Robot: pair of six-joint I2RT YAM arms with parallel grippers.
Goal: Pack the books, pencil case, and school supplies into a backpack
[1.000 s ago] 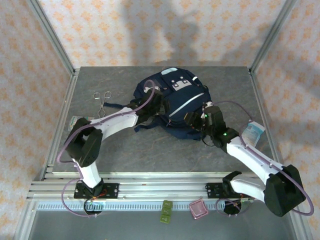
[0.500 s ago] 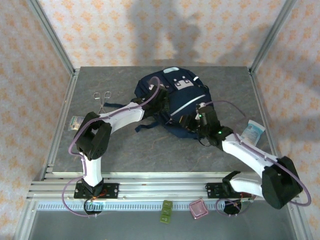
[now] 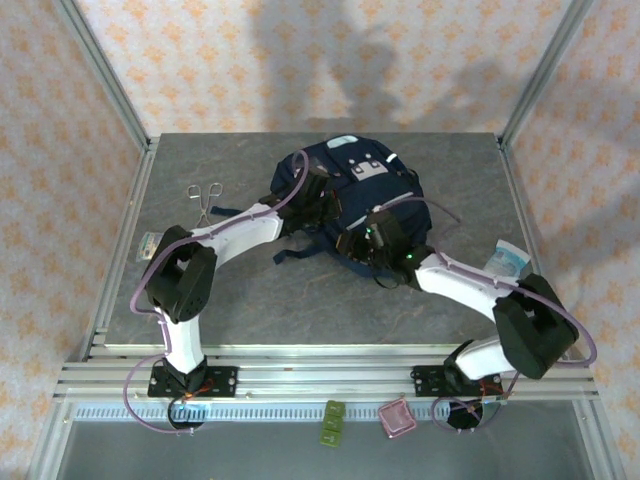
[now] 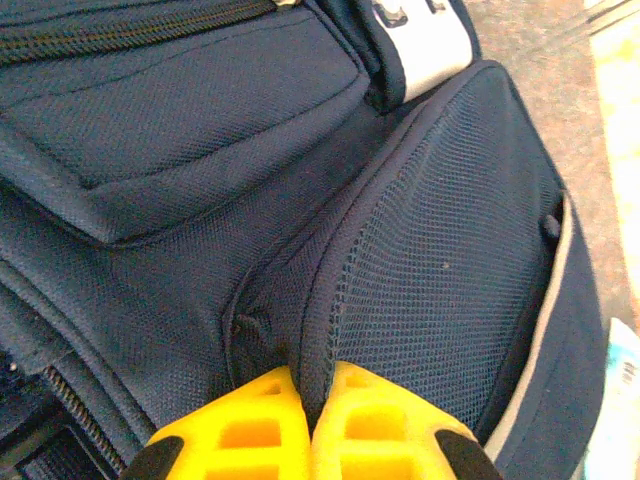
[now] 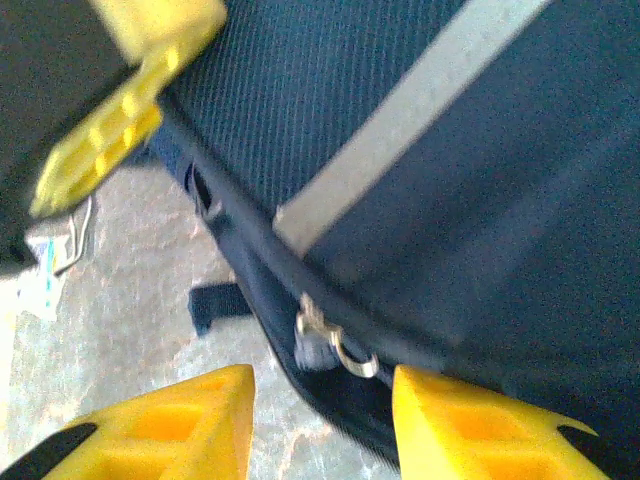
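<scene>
The backpack (image 3: 385, 180) is laid at 12 o'clock on the surface (image 3: 240, 290). Its fabric is pinched by the left pincer (image 4: 312, 390) — the right pincer (image 5: 318, 385) is spread just short of a zip pull (image 5: 335, 345) on its 6 o'clock edge.

The middle of the table (image 3: 300, 300) is taken up by the backpack (image 3: 365, 185), and its left flank and near edge are crowded by the 2 arms. The left gripper (image 4: 312, 400) is pinched on a fold of its fabric. The right gripper (image 5: 320, 400) is held with jaws apart, a metal ring (image 5: 345, 352) just ahead of the gap. Bare surface is offered along the near strip and at the far right corner. The far left is obstructed by forceps (image 3: 205, 198), and the side edges by a left packet (image 3: 150, 243) and a right packet (image 3: 507, 260).
</scene>
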